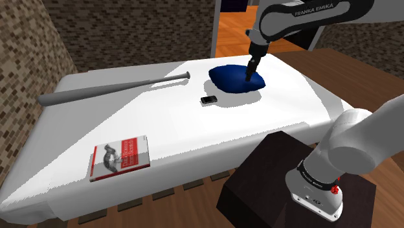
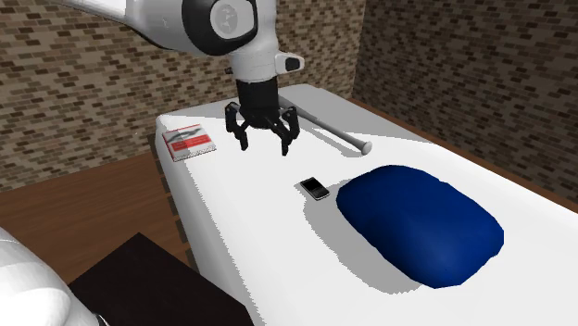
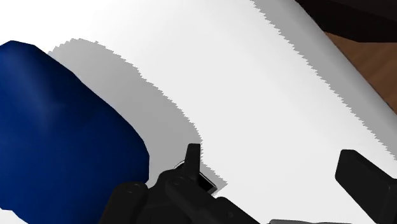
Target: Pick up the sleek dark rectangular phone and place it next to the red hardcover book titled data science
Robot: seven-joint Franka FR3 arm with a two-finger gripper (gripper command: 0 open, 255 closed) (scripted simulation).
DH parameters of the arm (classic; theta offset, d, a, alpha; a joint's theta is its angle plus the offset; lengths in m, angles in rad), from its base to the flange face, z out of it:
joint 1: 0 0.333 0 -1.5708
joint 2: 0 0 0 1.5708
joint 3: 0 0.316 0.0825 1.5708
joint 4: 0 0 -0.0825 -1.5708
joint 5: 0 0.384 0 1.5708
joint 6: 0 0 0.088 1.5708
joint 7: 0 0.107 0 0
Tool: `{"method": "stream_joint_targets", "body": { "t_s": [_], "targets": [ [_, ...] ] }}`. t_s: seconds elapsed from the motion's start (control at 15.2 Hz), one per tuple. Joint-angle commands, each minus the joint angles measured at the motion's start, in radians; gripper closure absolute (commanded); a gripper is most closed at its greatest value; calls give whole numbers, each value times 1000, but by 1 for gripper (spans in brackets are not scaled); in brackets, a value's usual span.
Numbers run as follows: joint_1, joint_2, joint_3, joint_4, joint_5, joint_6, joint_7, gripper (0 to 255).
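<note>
Gripper [image 2: 264, 144] hovers, jaws apart; phone [image 2: 315, 188] lies untouched.

Bright light; jagged-edged shadow [image 3: 137, 95] beside pillow [image 3: 57, 127].

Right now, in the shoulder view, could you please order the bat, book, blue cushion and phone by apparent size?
1. Bat: longest by far, though thin.
2. Red book and blue cushion: look alike; the book lies nearer the camera, so unranked.
3. Phone: smallest.
</note>
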Motion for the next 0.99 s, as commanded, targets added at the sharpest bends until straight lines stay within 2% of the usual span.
{"method": "stream_joint_targets", "body": {
  "t_s": [0.0,0.46,0.92],
  "targets": [
    [8,73,-32,6,10,69,-72,0],
    [31,352,-96,120,114,220,-325,0],
    [-2,642,-74,302,258,300,-574,0]
  ]
}}
